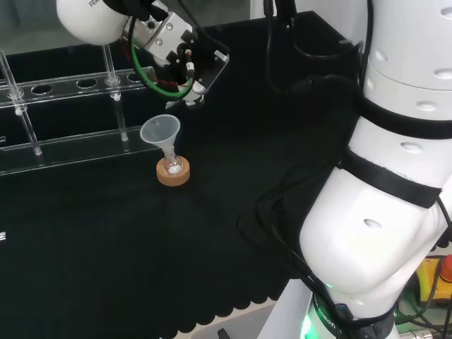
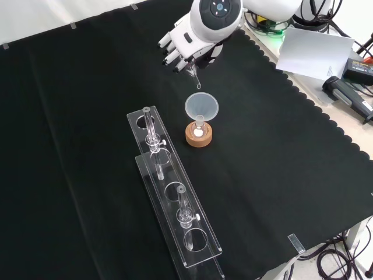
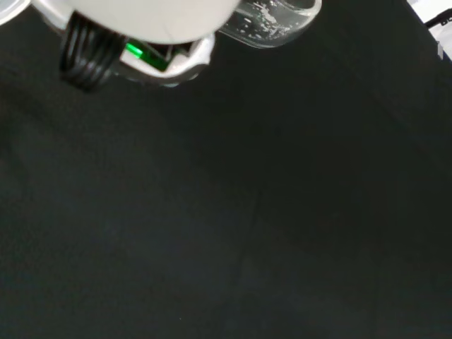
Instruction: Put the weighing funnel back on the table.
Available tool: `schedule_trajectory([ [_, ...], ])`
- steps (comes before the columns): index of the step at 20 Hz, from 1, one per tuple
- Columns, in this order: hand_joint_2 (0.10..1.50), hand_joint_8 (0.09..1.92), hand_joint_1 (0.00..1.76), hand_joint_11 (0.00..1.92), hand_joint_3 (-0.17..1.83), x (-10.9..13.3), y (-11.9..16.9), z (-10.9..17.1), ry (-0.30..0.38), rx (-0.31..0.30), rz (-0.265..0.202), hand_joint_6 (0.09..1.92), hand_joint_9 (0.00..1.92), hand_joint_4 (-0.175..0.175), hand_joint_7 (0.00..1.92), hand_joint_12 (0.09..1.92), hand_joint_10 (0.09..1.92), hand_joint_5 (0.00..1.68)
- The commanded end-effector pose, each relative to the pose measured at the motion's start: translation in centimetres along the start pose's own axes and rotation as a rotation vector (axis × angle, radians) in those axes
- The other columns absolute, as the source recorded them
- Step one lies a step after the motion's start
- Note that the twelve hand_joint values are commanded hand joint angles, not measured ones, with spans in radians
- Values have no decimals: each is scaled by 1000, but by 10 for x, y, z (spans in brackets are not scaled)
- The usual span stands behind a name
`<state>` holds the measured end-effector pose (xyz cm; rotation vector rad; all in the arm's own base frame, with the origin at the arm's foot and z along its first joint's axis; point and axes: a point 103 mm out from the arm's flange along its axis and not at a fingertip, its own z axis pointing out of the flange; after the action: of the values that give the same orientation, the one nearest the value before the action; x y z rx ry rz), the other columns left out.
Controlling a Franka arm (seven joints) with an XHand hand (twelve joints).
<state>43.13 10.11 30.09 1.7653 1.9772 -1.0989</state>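
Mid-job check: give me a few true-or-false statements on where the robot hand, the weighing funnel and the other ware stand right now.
1. The robot hand holds the weighing funnel above the cloth. True.
2. The funnel lies on its side on the cloth. False: it stands mouth up, its stem in a small flask on a cork ring.
3. Glass tubes stand in the clear rack. True.
4. The robot hand touches the funnel. False: they are apart; in the front view the robot hand is beyond the funnel, and the weighing funnel's stem ends short of the funnel's rim.
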Motion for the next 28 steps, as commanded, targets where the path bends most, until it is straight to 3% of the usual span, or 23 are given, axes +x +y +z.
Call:
schedule_trajectory([
  [1,623,648,1144,796,646,-12,1,10,59,-2,0,462,1080,175,667,1077,247,1384],
  [7,624,649,1143,796,646,-29,4,23,144,-7,15,464,1080,175,667,1076,247,1383],
  [16,624,650,1143,800,646,-61,24,64,246,3,44,467,1081,175,666,1077,247,1381],
  [28,625,651,1143,805,645,-64,61,114,307,49,45,472,1082,175,665,1077,247,1379],
])
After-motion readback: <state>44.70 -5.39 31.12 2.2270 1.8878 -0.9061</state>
